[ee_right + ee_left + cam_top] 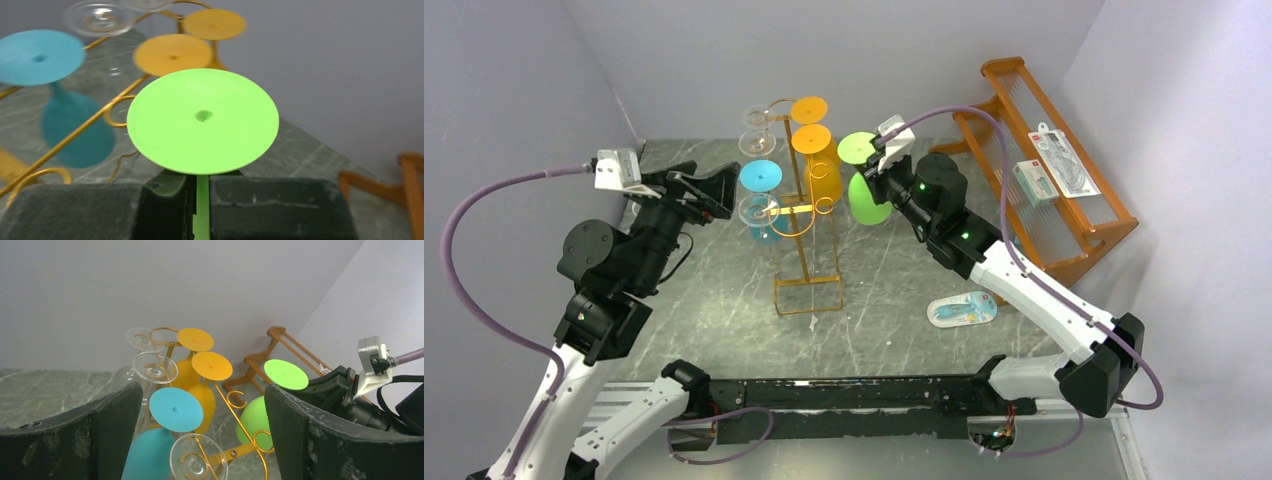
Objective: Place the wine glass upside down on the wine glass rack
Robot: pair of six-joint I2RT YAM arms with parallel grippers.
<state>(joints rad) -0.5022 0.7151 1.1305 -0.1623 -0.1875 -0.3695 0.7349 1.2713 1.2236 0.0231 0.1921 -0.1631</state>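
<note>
Marbled grey tabletop [894,275] between pale lilac walls [504,80]

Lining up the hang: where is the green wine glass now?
Top view, right of centre: the green wine glass is upside down, its stem pinched in the right gripper, just right of the wine glass rack.

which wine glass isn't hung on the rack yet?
The green wine glass: the right gripper is shut on its stem, foot up, beside the wine glass rack. The blue glass, orange glasses and clear glasses hang from its hooks.
</note>
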